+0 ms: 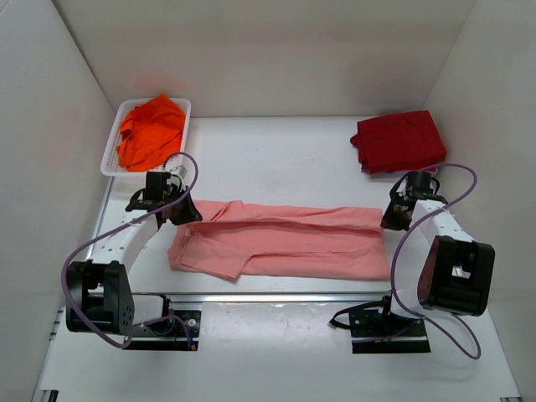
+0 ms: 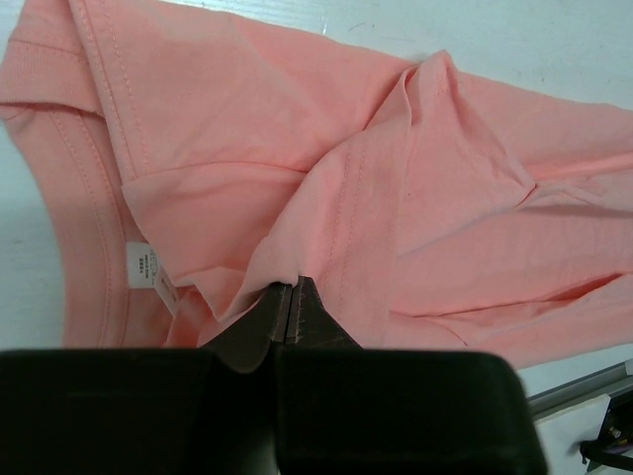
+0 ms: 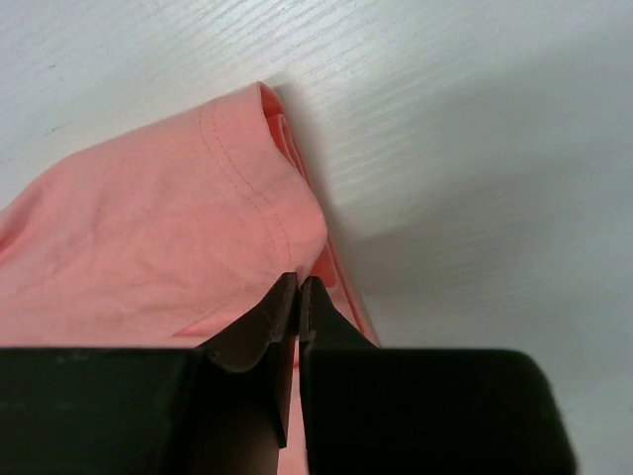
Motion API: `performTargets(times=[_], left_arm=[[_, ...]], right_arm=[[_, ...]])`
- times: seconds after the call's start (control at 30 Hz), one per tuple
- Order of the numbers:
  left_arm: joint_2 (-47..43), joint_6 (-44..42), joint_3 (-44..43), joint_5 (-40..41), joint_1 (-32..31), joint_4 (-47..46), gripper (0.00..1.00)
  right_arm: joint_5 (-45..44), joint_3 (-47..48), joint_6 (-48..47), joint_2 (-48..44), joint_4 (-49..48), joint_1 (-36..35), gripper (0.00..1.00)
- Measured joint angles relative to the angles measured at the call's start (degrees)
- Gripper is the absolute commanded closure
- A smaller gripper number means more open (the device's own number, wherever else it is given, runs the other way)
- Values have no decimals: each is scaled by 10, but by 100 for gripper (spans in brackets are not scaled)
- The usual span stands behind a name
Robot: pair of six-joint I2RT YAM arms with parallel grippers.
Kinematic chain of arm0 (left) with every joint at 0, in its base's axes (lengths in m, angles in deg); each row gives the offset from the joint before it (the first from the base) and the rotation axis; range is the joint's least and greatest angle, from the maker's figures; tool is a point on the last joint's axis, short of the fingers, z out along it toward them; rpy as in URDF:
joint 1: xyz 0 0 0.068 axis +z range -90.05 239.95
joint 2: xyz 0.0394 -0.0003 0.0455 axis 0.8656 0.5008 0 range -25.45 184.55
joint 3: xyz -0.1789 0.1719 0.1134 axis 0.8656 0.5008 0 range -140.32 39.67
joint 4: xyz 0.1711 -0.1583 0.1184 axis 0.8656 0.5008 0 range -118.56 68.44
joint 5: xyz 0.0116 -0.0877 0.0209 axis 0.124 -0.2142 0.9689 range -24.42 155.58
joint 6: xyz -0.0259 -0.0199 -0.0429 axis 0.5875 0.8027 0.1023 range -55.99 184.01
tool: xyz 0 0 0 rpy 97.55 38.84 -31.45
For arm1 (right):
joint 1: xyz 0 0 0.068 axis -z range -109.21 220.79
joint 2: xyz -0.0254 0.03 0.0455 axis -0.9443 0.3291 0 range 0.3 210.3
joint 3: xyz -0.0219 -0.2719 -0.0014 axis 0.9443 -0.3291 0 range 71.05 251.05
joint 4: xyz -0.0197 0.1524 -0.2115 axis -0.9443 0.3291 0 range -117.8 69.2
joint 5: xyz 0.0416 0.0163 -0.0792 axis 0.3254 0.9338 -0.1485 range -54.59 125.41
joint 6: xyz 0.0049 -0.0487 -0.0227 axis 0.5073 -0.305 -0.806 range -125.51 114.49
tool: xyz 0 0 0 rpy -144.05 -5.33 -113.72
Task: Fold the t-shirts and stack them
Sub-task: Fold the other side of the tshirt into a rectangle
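**Both arms pinch the pink shirt by the ends of a folded-over flap**

From where I stand, the salmon-pink t-shirt (image 1: 285, 239) lies as one long band across the middle of the table (image 1: 276, 159), its long axis running left to right between the two arms. The left gripper (image 2: 292, 297) has its jaws pressed together on a raised peak of cloth at the collar end (the neck label shows just beside that pinch). The right gripper (image 3: 299, 289) is likewise clamped on cloth, at the stitched hem of the opposite end, where the layers curl at the flap's right end. Each arm holds the end nearest it, so neither has to reach across.

Both pinches sit on the flap's free edge, inside the band's far long edge, with the bulk of the shirt spreading toward the arm bases. My guess is that the coming move depends on that. If the pair draw their corners together, level and at the same pace, the fold should land square; if one leads, the band will skew.

The dark red shirt (image 1: 399, 141) rests folded at the far right, well apart. The orange shirt (image 1: 151, 130) lies crumpled in the basket (image 1: 111, 138) at the far left.
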Motion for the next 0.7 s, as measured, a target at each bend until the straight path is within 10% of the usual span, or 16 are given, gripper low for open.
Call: performTargets(times=[0.6,0.7], left_arm=[[-63,3,44,15,2,19,90],[-72,6,51,16,2,24,86]], right_arm=[[-2,-25,-4,-20,32,-4,100],[-2,-25,-3,-20,41,-4,79]])
